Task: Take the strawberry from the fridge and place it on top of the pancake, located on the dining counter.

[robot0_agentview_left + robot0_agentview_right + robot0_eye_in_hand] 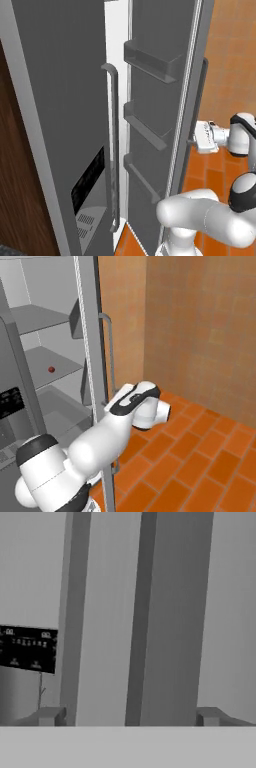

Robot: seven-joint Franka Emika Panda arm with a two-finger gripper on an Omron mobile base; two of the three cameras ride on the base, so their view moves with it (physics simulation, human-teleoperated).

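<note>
The fridge (60, 100) stands with its right door (160, 115) swung open, several door shelves showing on its inner side. The strawberry (51, 369), a tiny red dot, lies on a middle shelf inside the fridge (45, 363). My gripper (193, 141) is at the outer face of the open door, by its long handle (202, 95). In the hand view the gripper (130, 716) is open, its fingertips (50, 716) far apart, with the grey handle bar (170, 612) ahead between them, untouched. The pancake and the dining counter are out of view.
The black dispenser panel (89, 177) is on the shut left door. A dark wood cabinet (15, 190) flanks the fridge on the left. Orange tiled floor (200, 456) and an orange wall (200, 331) lie to the right of the open door.
</note>
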